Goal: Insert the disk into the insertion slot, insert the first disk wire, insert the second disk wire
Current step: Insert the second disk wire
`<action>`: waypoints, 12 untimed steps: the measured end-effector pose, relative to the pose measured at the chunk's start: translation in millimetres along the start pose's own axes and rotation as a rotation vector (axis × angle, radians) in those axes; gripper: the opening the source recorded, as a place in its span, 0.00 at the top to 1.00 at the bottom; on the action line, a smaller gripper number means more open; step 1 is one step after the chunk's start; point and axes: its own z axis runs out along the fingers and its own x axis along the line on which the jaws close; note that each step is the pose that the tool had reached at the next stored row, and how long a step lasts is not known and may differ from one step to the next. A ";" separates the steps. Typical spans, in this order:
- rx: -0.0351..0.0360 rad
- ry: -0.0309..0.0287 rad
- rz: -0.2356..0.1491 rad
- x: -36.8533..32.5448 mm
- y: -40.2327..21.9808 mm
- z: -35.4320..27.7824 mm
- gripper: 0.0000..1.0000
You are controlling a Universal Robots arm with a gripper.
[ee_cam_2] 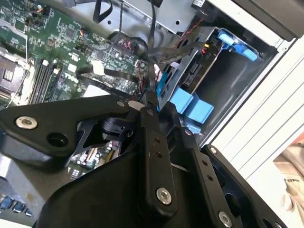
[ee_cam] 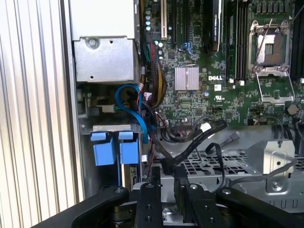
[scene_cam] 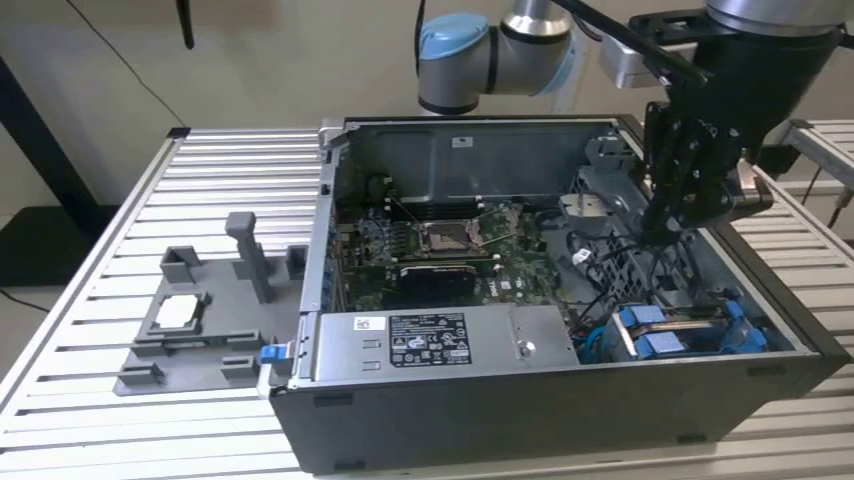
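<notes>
The disk lies in the insertion slot at the near corner of the black case on the exterior view's right. Its blue carrier tabs face up out of the grey metal bay. My gripper hangs just above and behind the bay, over the perforated metal cage. In both wrist views its fingers are closed on the end of a black disk wire that runs toward the motherboard. The connector end sits pinched between the fingertips, a short way from the blue tabs.
A grey power supply box lies along the case's front wall. The green motherboard fills the case floor, with loose black cables beside the bay. A grey plastic fixture with upright posts stands on the slatted table.
</notes>
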 end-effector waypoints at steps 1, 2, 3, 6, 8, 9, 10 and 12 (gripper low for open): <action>0.0054 -0.0002 0.000 0.1 2.1 -0.1 0.73; 0.0085 -0.0003 -0.001 0.1 4.1 -0.3 0.73; 0.0106 -0.0004 -0.002 0.2 6.3 -0.5 0.73; 0.0140 -0.0012 -0.010 0.4 10.3 -0.7 0.73; 0.0160 -0.0019 -0.019 0.3 11.6 -0.6 0.73; 0.0178 -0.0021 -0.025 0.3 12.1 -0.6 0.73; 0.0199 -0.0026 -0.029 0.3 12.6 -0.5 0.73; 0.0238 -0.0018 -0.040 0.1 13.4 -0.4 0.73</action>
